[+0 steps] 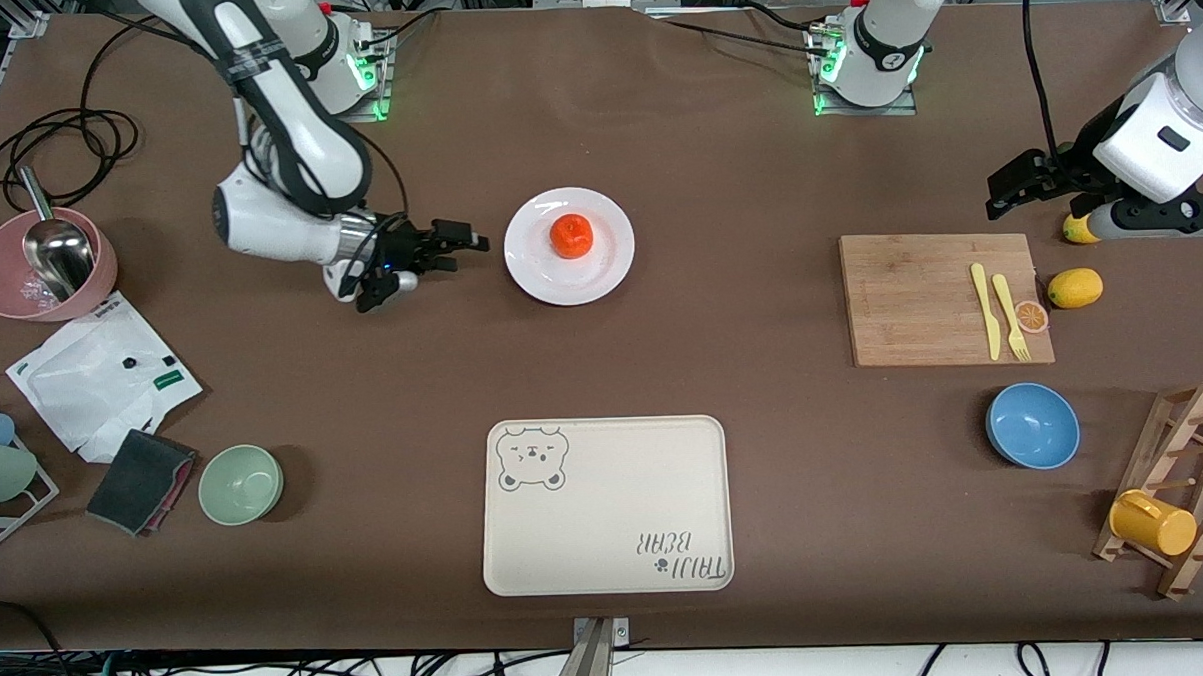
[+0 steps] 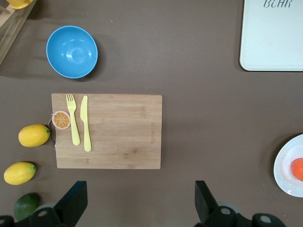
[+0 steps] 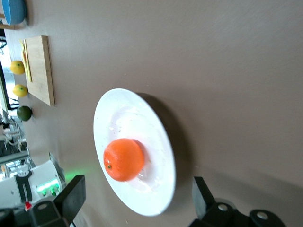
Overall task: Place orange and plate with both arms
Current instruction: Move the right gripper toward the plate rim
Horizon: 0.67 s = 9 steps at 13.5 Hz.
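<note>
A: Where is the orange (image 1: 571, 236) seen?

B: It is seen on the plate (image 1: 605, 269), close to the middle. The plate is set flat on the brown counter (image 1: 735, 153), between the two arm bases and the tray (image 1: 608, 518), which lies nearer to the front camera.

A: Is the orange held by anything?

B: No. It is touched only by the plate.

A: Where is the right end effector (image 1: 463, 245) found?

B: It is found low, just beside the plate, toward the right arm's end of the counter. Its fingers are spread wide and nothing is pinched. In the right wrist view the plate and orange are seen between the two fingertips (image 3: 71, 191), farther out.

A: And the left end effector (image 1: 1007, 192)?

B: It is held up near the left arm's end, just past a corner of the cutting board (image 1: 920, 297). Its fingers are spread wide too, and nothing is pinched. A yellow fork (image 1: 1009, 316) and knife (image 1: 985, 311) are laid on the board. A lemon (image 1: 1075, 287) is seen beside the board, and a blue bowl (image 1: 1033, 425) is seen nearer to the front camera.
</note>
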Motion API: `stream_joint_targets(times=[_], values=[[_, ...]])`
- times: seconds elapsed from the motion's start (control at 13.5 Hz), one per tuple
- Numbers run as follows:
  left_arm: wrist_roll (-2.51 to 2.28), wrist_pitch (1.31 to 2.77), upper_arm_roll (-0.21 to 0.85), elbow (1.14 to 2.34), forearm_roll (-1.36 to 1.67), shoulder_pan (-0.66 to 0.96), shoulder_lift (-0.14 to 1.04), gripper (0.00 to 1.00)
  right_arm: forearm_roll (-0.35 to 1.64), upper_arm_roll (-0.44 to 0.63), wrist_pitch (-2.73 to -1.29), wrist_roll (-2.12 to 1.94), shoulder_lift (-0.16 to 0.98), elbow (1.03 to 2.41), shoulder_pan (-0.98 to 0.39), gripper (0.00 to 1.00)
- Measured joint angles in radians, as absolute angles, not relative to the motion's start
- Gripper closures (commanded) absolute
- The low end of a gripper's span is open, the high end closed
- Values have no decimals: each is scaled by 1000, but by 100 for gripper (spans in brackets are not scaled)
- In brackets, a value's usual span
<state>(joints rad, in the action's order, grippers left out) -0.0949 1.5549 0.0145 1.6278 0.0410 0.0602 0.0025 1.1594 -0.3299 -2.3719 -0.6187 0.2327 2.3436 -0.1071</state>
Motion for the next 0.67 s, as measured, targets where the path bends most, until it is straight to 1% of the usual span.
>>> stream_joint_targets(times=[0.15,0.44,0.67], values=[[-95,1554,15,1628,41,60,2,0,1259,-373,-2421,-687,261,2358,-111,0],[-95,1554,15,1628,41,61,2,0,1407,-376,-2428,-845,332,2360,-107,0],[-95,1553,15,1628,41,61,2,0,1437,-376,-2429,-888,357,2360,-106,0]])
